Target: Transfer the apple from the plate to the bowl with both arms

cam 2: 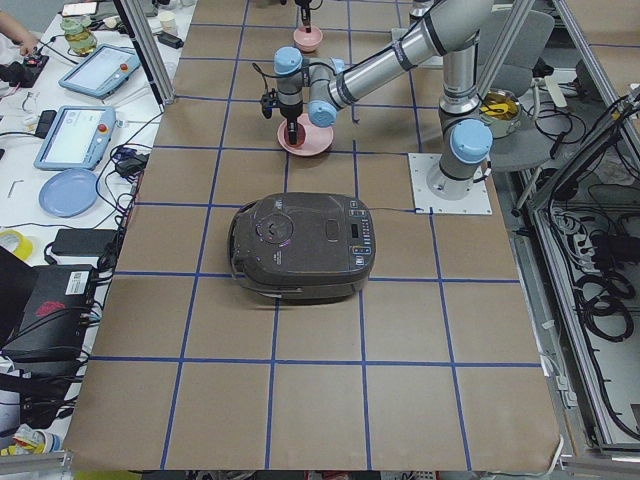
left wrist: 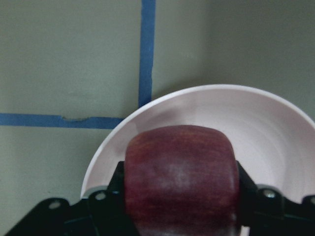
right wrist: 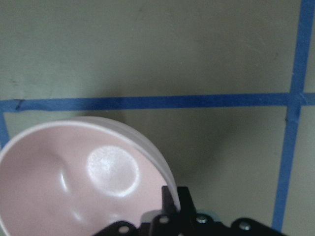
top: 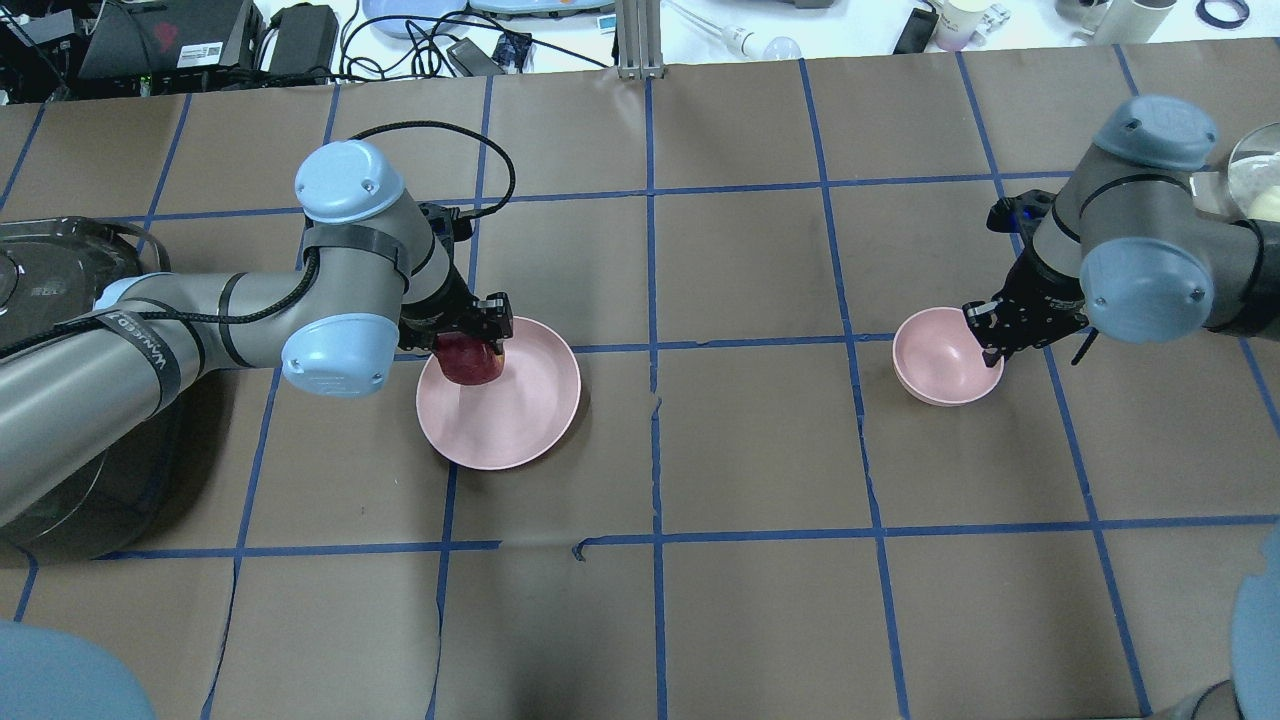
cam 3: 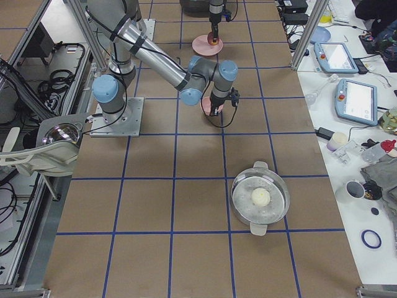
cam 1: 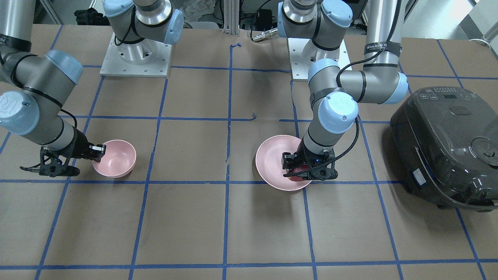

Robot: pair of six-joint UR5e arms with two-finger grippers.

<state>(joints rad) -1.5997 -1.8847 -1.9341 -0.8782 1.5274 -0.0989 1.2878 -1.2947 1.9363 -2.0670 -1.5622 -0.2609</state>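
The dark red apple point(left wrist: 182, 172) sits between the fingers of my left gripper point(left wrist: 179, 196), which is shut on it. Gripper point(top: 475, 345) and apple point(top: 470, 360) are over the far part of the wide pink plate point(top: 520, 420). I cannot tell whether the apple rests on the plate or hangs just above it. The front view shows the apple point(cam 1: 297, 174) partly hidden under the left gripper point(cam 1: 301, 167) on the plate point(cam 1: 272, 155). The small pink bowl point(top: 940, 360) stands far to the right. My right gripper point(top: 990, 335) is shut on its rim point(right wrist: 165, 179).
A dark rice cooker point(cam 1: 447, 147) stands beside the left arm, at the table's left end point(top: 40, 260). A lidded metal pot point(cam 3: 260, 198) stands beyond the right arm. Blue tape lines grid the brown table cover.
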